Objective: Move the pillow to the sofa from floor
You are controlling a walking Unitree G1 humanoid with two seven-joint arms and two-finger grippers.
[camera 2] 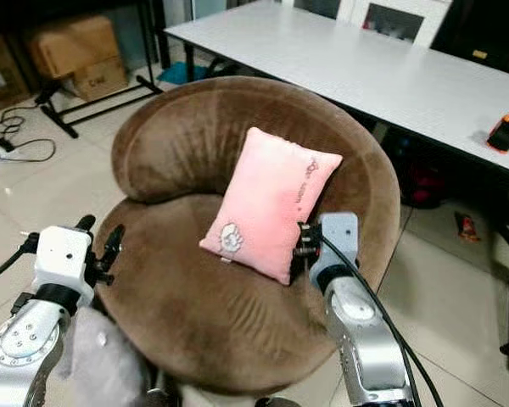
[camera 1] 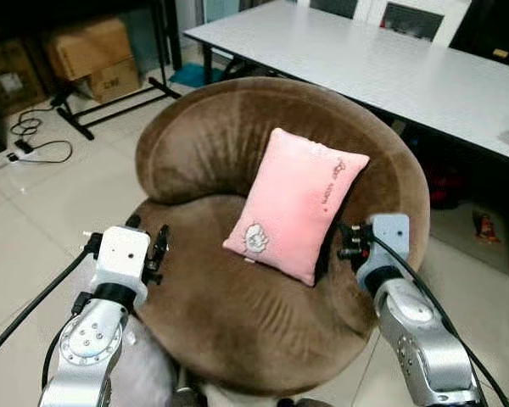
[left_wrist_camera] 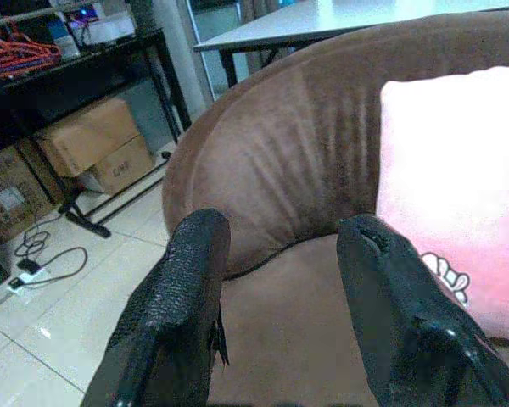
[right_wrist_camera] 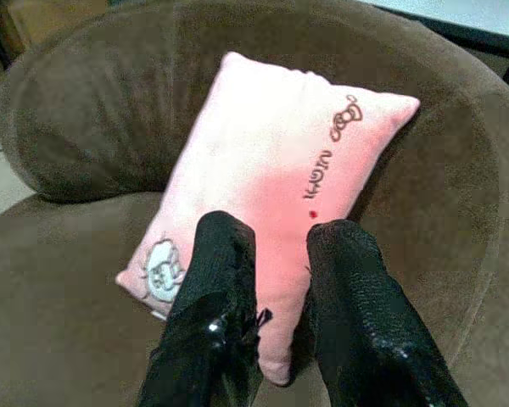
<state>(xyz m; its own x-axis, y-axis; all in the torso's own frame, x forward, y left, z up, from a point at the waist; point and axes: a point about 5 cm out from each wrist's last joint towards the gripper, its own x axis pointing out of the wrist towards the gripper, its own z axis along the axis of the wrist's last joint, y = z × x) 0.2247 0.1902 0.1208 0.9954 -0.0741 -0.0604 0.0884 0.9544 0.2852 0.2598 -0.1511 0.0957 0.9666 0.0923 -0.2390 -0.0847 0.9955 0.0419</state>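
I see the pillow (camera 1: 295, 203) propped on the sofa (camera 1: 195, 144): soft, light, best pinched at an edge. Right gripper (right_wrist_camera: 276, 280) at its 5 o'clock, narrow, empty; left gripper (left_wrist_camera: 280, 280) wide.

One pink pillow (camera 1: 295, 203), one brown sofa (camera 1: 187, 144), one white table (camera 1: 390, 64), three cardboard boxes (camera 1: 93, 55)

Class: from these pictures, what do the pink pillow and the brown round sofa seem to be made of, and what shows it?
Pink pillow: likely soft plush fabric, matte, with stitched lettering and a small embroidered patch. Brown sofa: probably velvet-like short pile; brushed streaks catch the light.
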